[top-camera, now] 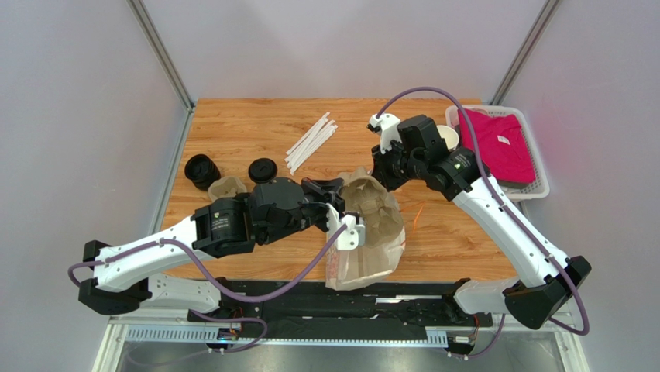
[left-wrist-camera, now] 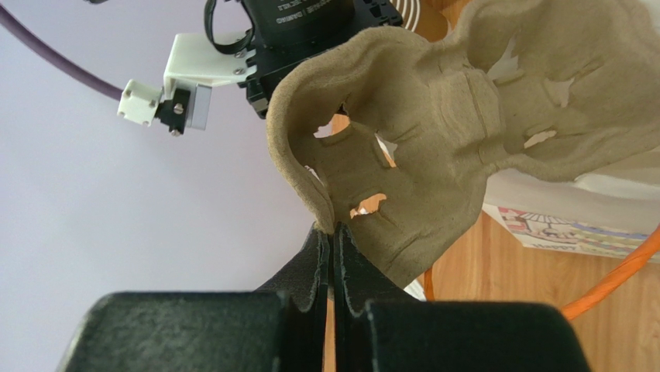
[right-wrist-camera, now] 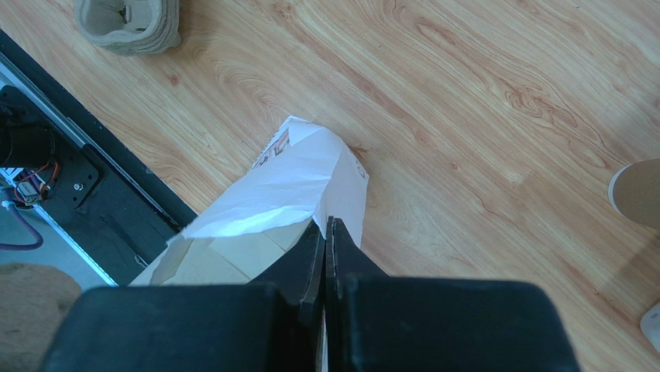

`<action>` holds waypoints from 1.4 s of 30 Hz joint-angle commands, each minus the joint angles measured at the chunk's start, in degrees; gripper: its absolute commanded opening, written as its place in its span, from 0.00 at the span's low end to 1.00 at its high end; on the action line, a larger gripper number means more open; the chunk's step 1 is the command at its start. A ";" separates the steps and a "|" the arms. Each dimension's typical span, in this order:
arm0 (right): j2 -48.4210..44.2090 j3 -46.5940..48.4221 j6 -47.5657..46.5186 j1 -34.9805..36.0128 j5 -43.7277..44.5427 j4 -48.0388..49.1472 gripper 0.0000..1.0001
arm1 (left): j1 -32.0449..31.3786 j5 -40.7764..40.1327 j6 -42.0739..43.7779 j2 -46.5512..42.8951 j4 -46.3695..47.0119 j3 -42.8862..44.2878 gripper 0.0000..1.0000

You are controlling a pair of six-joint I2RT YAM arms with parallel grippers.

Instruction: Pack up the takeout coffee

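My left gripper [top-camera: 335, 195] [left-wrist-camera: 335, 232] is shut on the rim of a grey-brown pulp cup tray [top-camera: 373, 203] [left-wrist-camera: 434, 132] and holds it tilted over the mouth of the white paper bag [top-camera: 370, 260] [left-wrist-camera: 573, 221]. My right gripper [top-camera: 382, 167] [right-wrist-camera: 325, 225] is shut on the bag's top edge [right-wrist-camera: 302, 170]. A round black lid [top-camera: 262, 170] sits on a brown cup left of the bag. It may top the takeout coffee.
A black round stack [top-camera: 201, 170] and a stack of pulp trays [top-camera: 226, 188] [right-wrist-camera: 128, 23] lie at the left. White straws [top-camera: 311, 138] lie at the back. A white basket [top-camera: 542, 186] with pink cloth and a lidless cup [top-camera: 448, 136] stand right. An orange cord handle sticks out beside the bag.
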 commanded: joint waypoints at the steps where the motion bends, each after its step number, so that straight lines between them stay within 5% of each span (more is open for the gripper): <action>1: -0.91 0.52 0.14 0.33 1.16 2.54 0.00 | -1.00 -0.47 9.05 -2.43 5.40 -3.30 0.00; 18: 2.95 4.48 -1.19 2.79 6.97 -0.97 0.00 | -1.00 5.06 22.59 -5.34 1.72 1.01 0.00; 42: 2.25 5.18 -1.19 3.23 -1.11 -0.89 0.00 | -1.00 9.45 8.45 -7.89 3.92 -19.21 0.00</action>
